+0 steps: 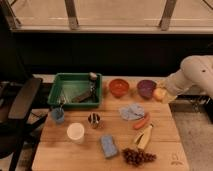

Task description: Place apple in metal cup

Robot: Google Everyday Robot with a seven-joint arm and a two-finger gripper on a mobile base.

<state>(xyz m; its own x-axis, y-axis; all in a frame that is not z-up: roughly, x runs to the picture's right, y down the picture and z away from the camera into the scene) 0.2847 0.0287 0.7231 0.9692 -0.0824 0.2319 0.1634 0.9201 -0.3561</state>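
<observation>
1. The apple [159,93] is appearing at the right rear of the table [90,160], just beside the purple bowl [146,88], and is touching the tip of the white arm.
2. The gripper [164,95] is reaching in from the right edge of the table and is meeting the apple on the apple's right side. Whether the jaws are open or closed on the fruit cannot be told. Nor can it be told whether the apple is resting on the table or hanging above it.
3. The metal cup [93,120] is standing upright well to the left and nearer the front edge. It is between the white cup [75,132] and the blue cloth [131,111], well apart from the apple.
4. Handling judgement: the apple is looking firm, light and smooth-skinned, so it is likely to roll or slip under an off-centre squeeze. The inspector is recommending a hold across its widest girth, with moderate force to avoid bruising.
5. The cup's mouth is appearing barely wider than the fruit. The release is therefore calling for careful centring directly above the rim, since a light steel cup is liable to tip if nudged.
</observation>
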